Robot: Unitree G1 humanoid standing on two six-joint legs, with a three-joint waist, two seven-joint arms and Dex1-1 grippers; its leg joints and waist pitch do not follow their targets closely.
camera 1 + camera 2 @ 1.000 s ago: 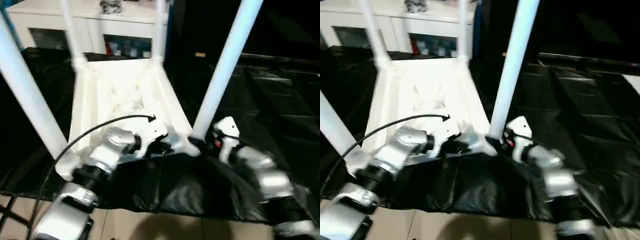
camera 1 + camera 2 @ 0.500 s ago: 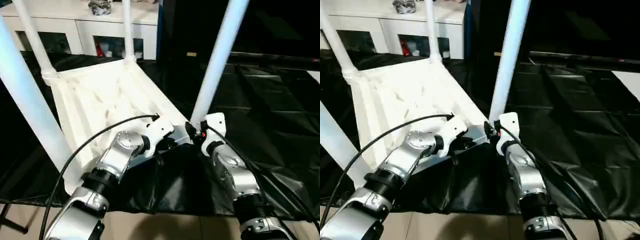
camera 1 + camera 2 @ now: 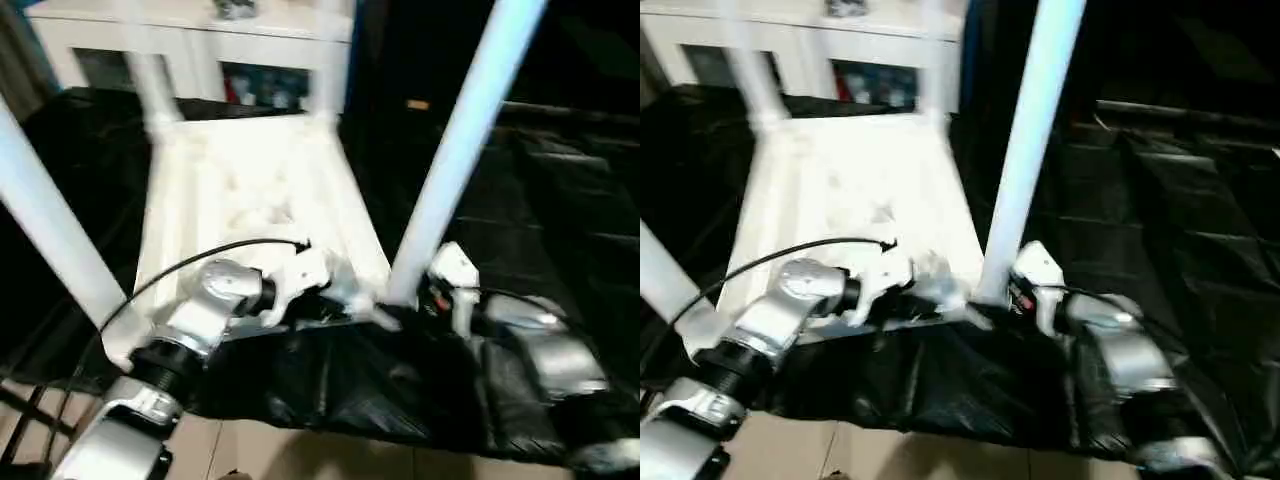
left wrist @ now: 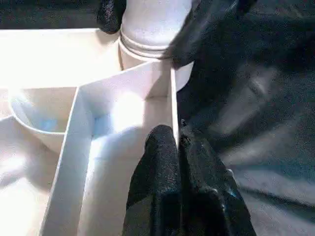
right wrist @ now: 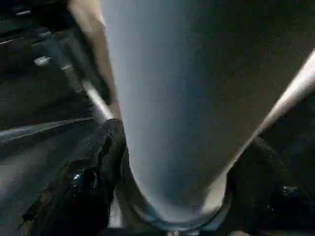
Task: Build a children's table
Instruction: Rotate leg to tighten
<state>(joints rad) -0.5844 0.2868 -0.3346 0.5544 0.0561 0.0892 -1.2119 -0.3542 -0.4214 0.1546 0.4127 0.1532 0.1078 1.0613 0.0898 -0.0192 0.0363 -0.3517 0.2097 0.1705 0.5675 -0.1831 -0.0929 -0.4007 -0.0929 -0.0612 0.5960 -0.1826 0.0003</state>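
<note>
The children's table lies upside down, its white ribbed top (image 3: 250, 190) facing up with four white legs standing in the corner sockets. My left gripper (image 3: 345, 295) is shut on the top's thin rim wall (image 4: 173, 98), close to the near right corner. The near right leg (image 3: 460, 150) rises from that corner, and its ridged collar (image 4: 147, 39) sits in the socket. My right gripper (image 3: 410, 295) is shut on the base of this leg (image 5: 172, 98), with a black finger (image 5: 110, 147) on each side. Other legs stand at near left (image 3: 50, 230), far left (image 3: 150, 80) and far right (image 3: 330, 60).
Black plastic sheeting (image 3: 560, 220) covers the surface under and to the right of the table. A white cabinet (image 3: 200, 30) stands behind. Tan floor (image 3: 300, 450) shows below the front edge. A black cable (image 3: 200, 260) arcs over my left forearm.
The whole picture has swung and tilted, so the camera moved. Both grippers keep their hold at the near right corner. My right forearm now lies further out to the right.
</note>
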